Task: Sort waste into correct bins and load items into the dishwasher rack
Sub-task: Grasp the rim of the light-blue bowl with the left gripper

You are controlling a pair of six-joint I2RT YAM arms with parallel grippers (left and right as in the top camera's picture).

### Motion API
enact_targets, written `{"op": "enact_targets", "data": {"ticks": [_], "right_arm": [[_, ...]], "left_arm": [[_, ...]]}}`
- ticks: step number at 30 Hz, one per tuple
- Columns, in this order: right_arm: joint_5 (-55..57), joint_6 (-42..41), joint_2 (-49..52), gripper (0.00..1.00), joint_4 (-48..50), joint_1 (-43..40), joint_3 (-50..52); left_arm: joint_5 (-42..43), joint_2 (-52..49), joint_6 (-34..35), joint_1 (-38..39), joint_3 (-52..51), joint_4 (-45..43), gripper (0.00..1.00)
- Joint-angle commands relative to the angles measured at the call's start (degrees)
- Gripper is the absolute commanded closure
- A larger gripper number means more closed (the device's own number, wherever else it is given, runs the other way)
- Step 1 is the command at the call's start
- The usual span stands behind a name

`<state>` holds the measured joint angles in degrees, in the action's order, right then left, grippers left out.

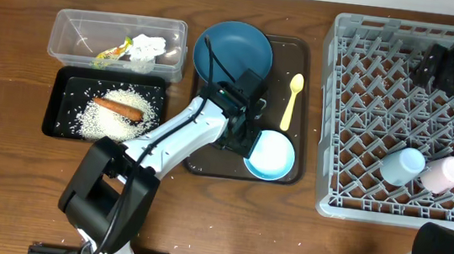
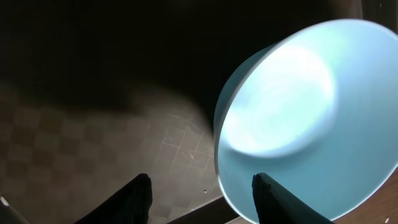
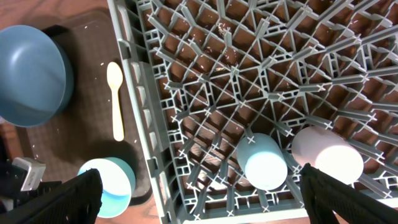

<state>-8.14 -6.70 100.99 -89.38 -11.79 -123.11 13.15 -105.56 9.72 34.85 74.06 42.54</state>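
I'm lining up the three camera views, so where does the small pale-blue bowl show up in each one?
Overhead: bowl sits lower centre, in the lower right corner of the brown tray.
Left wrist: bowl fills the right side, with the tray beneath it.
Right wrist: bowl is at bottom left, on the tray.
Shared landmark: the brown tray.

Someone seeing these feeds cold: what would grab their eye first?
The big grey dishwasher rack on the right, with a light-blue cup and a pink cup side by side toward its near edge. Next, the left arm stretched over the brown tray, its jaws open astride the rim of the small pale-blue bowl. Then the orange carrot on a heap of rice in the black tray at left.
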Motion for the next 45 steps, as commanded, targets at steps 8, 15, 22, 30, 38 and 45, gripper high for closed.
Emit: {"op": "enact_targets", "data": {"ticks": [8, 15, 22, 30, 38, 45], "right_arm": [[-0.2, 1.0, 0.3, 0.01, 0.0, 0.6, 0.2], [-0.2, 1.0, 0.3, 0.01, -0.1, 0.6, 0.2], [-0.2, 1.0, 0.3, 0.01, 0.0, 0.6, 0.2], [-0.2, 1.0, 0.3, 0.01, 0.0, 0.6, 0.2], [-0.2, 1.0, 0.3, 0.01, 0.0, 0.6, 0.2], [-0.2, 1.2, 0.3, 0.01, 0.0, 0.6, 0.2]], "left_arm": [[-0.3, -1.1, 1.9, 0.9, -0.8, -1.3, 0.5], [-0.3, -1.7, 2.0, 1.0, -0.8, -1.8, 0.58], [0.3, -3.5, 2.0, 1.1, -0.8, -2.6, 0.58], [0.3, -3.5, 2.0, 1.1, -0.8, -2.8, 0.71], [0.3, -3.5, 2.0, 1.1, -0.8, -2.8, 0.89], [0.3, -3.5, 2.0, 1.0, -0.1, -2.0, 0.94]]}}
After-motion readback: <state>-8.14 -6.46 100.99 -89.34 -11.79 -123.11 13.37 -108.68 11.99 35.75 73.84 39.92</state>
